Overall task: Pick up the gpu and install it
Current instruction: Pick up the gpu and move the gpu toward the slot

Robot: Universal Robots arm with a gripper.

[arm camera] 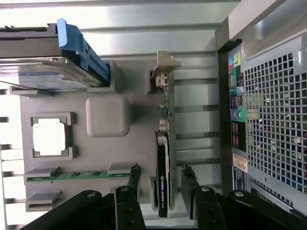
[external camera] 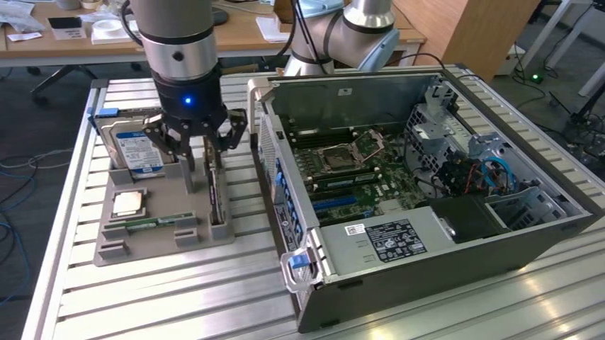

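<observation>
Position: gripper (external camera: 200, 144) (arm camera: 160, 168) low over gpu (external camera: 217, 202) (arm camera: 163, 155). Jaws spread, one finger on each side of card, gaps visible. Gpu stands on edge in gray holder tray (external camera: 161, 246), at nine o'clock from open computer case (external camera: 472, 244) in exterior view.

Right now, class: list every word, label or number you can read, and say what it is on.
"NVIDIA": white lettering on the graphics card edge; the rest is blurred.
Label on the hard drive: too small to read.
Black label inside the computer: too small to read.
</observation>
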